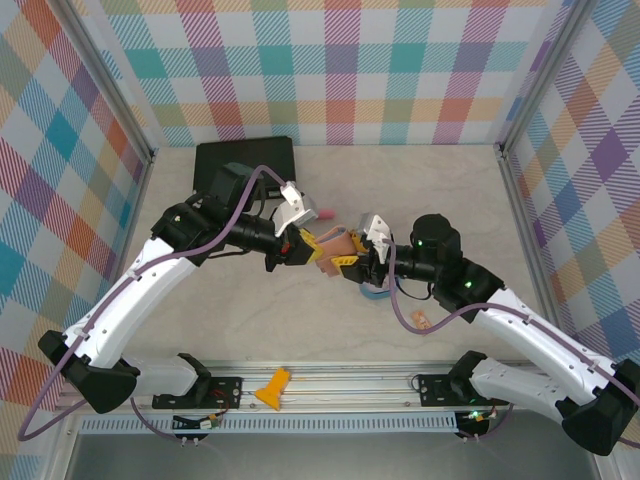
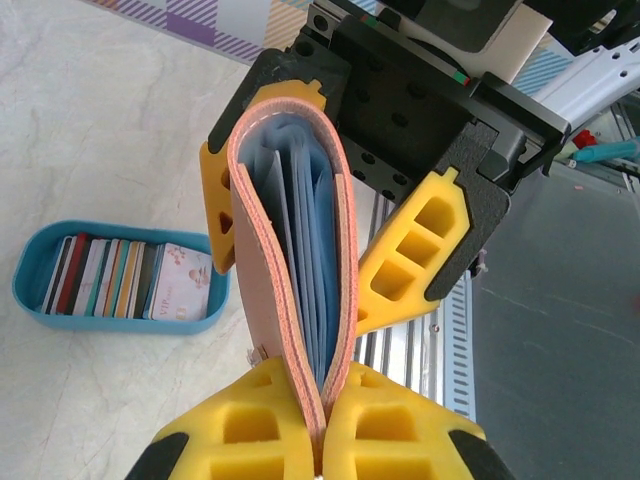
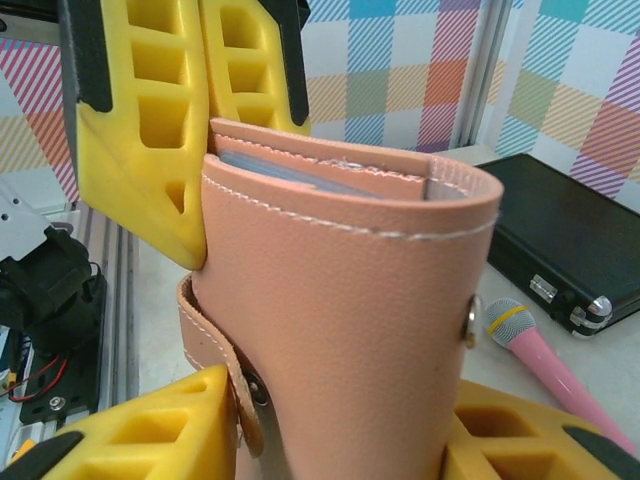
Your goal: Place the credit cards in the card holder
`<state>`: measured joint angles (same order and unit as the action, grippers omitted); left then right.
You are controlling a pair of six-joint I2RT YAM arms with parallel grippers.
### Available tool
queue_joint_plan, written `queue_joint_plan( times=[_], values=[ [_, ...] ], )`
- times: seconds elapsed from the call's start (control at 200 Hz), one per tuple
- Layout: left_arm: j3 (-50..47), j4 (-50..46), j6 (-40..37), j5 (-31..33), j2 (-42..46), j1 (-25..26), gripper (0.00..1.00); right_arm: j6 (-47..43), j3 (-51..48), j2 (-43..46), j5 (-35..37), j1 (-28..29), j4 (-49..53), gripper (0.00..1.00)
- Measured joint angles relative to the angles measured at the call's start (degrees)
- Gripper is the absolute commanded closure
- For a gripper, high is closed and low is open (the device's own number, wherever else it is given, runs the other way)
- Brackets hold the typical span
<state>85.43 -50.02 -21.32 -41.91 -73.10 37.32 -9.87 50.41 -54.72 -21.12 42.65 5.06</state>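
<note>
The pinkish leather card holder [image 1: 335,250] hangs in the air between both arms. My left gripper [image 2: 325,375] is shut on its open edge, and grey-blue inner pockets [image 2: 310,230] show between the spread leather sides [image 2: 265,250]. My right gripper [image 3: 340,400] is closing around the holder's [image 3: 340,330] folded end, with one yellow finger [image 2: 430,240] on each side. The credit cards [image 2: 120,275] stand in a row in a blue tray [image 2: 30,290] on the table below.
A black case [image 1: 245,160] lies at the back left, with a pink microphone [image 3: 540,350] beside it. An orange piece [image 1: 273,388] sits on the front rail. A small tan tag [image 1: 420,320] lies near the right arm.
</note>
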Motion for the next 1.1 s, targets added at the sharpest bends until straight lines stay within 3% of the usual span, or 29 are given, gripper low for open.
queue_joint_plan(
  times=[0.22, 0.35, 0.41, 0.495, 0.545, 0.71, 0.815, 0.95, 1.1],
  values=[
    [0.0, 0.0, -0.4, 0.2, 0.1, 0.0, 1.00, 0.8, -0.1, 0.8, -4.1, -1.6, 0.4, 0.78],
    [0.0, -0.2, -0.6, 0.0, 0.1, 0.0, 1.00, 1.5, -0.1, 0.7, -7.1, -2.6, 0.6, 0.83],
    [0.0, -0.5, -0.6, -0.1, 0.1, 0.0, 1.00, 1.8, -0.1, 0.5, -8.3, -2.9, 0.7, 0.74],
    [0.0, -0.7, -0.1, -0.4, 0.1, 0.0, 1.00, 2.9, -0.1, 0.0, -9.0, -3.0, 0.5, 0.41],
    [0.0, -0.9, 0.8, -1.0, 0.1, 0.3, 1.00, 3.0, -0.1, -0.4, -8.7, -3.1, 0.1, 0.32],
    [0.0, -1.3, 5.1, -0.2, -1.0, 0.8, 1.00, 5.0, -0.1, -0.5, -7.3, -4.3, -0.9, 0.25],
    [-2.9, -0.7, 10.4, 2.4, -1.3, 0.7, 1.00, 8.8, -0.1, 1.1, -6.7, -10.5, -1.0, 0.24],
    [-11.3, 3.5, 23.4, 8.5, -1.1, -0.9, 1.00, 16.0, 0.7, 2.2, -5.5, -20.3, 2.9, 0.24],
    [-20.4, 11.0, 39.3, 15.3, -4.2, -4.1, 1.00, 24.2, 3.5, -2.6, -3.7, -23.9, 8.9, 0.24]
  ],
)
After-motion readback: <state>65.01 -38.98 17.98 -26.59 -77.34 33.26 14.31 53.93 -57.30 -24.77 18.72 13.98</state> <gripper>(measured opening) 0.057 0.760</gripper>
